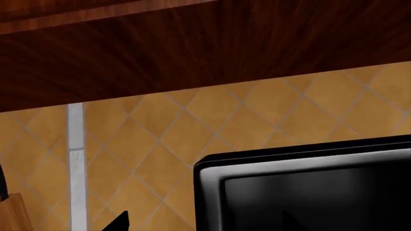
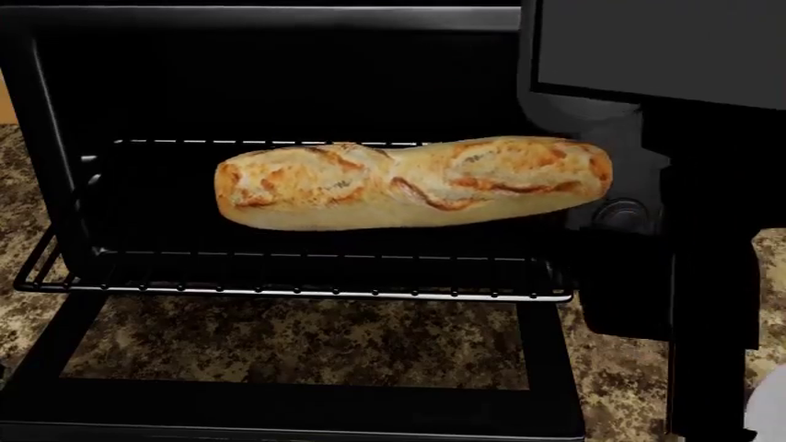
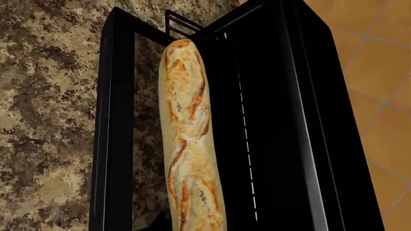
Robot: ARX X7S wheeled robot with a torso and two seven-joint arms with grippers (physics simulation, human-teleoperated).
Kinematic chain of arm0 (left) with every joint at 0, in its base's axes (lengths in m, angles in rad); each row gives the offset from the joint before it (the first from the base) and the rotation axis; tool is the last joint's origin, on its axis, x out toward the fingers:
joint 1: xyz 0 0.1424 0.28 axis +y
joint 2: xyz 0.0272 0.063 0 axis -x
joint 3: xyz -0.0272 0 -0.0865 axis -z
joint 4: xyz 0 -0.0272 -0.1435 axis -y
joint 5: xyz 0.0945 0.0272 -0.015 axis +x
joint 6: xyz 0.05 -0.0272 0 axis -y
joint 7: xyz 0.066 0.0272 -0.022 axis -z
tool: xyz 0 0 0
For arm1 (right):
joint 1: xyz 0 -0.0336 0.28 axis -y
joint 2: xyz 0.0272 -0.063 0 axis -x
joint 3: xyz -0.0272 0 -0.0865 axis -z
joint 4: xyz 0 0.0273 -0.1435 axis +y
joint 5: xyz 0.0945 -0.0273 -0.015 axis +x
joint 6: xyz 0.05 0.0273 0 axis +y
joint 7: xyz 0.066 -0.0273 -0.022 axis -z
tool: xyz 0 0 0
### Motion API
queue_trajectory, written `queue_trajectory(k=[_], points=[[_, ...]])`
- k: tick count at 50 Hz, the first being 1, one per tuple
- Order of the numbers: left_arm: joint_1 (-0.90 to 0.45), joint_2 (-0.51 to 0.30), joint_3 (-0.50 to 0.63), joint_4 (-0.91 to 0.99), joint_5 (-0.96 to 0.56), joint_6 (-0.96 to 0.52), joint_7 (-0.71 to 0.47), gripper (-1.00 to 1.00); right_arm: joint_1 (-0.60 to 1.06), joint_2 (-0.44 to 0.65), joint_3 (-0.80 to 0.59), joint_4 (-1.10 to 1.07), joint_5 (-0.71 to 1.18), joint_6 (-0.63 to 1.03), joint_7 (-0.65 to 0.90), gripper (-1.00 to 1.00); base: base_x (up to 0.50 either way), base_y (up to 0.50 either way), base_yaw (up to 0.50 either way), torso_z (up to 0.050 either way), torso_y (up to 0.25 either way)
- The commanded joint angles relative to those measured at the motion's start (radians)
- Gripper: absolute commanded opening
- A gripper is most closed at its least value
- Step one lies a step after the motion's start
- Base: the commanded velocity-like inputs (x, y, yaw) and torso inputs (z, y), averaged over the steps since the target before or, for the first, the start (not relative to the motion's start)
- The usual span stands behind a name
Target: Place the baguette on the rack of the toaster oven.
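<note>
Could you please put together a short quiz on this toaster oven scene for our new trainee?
1. True or false: the glass door of the toaster oven is shut.
2. The baguette is: A) on the granite counter; B) above the pulled-out rack, inside the opening; C) lying on the door.
3. Fill in: the rack's front bar sticks out past the oven's ____ edge.

Key
1. False: it is dropped open, with the counter showing through the glass.
2. B; whether it rests on the wires cannot be told.
3. Front.
</note>
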Motion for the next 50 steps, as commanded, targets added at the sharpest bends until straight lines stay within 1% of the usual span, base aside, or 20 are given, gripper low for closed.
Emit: queue_trajectory(k=[1,13,15,24,34,50], points=[[0.007,-0.002,-0.001,-0.004,0.001,0.012,0.003,1.0,0.028,-0.066,-0.043,0.03,-0.022,0.047,0.035,-1.0,0.0,0.0,0.0,0.0,0.0],[0.021,-0.01,-0.012,-0.001,-0.002,0.031,-0.001,1.0,0.023,-0.104,-0.12,0.028,-0.061,0.081,0.09,-1.0,0.0,0.0,0.0,0.0,0.0],[0.024,-0.009,-0.012,-0.002,0.002,0.035,0.001,1.0,0.03,-0.104,-0.163,0.029,-0.086,0.088,0.101,-1.0,0.0,0.0,0.0,0.0,0.0],[0.031,-0.012,-0.019,-0.005,-0.006,0.05,0.003,1.0,0.041,-0.125,-0.197,0.015,-0.096,0.12,0.119,-1.0,0.0,0.0,0.0,0.0,0.0],[0.029,-0.014,-0.018,-0.003,-0.006,0.053,0.003,1.0,0.051,-0.134,-0.208,-0.025,-0.094,0.15,0.132,-1.0,0.0,0.0,0.0,0.002,0.0],[0.028,-0.015,-0.017,-0.006,-0.01,0.057,0.003,1.0,0.037,-0.153,-0.23,-0.013,-0.106,0.163,0.17,-1.0,0.0,0.0,0.0,0.0,0.001]])
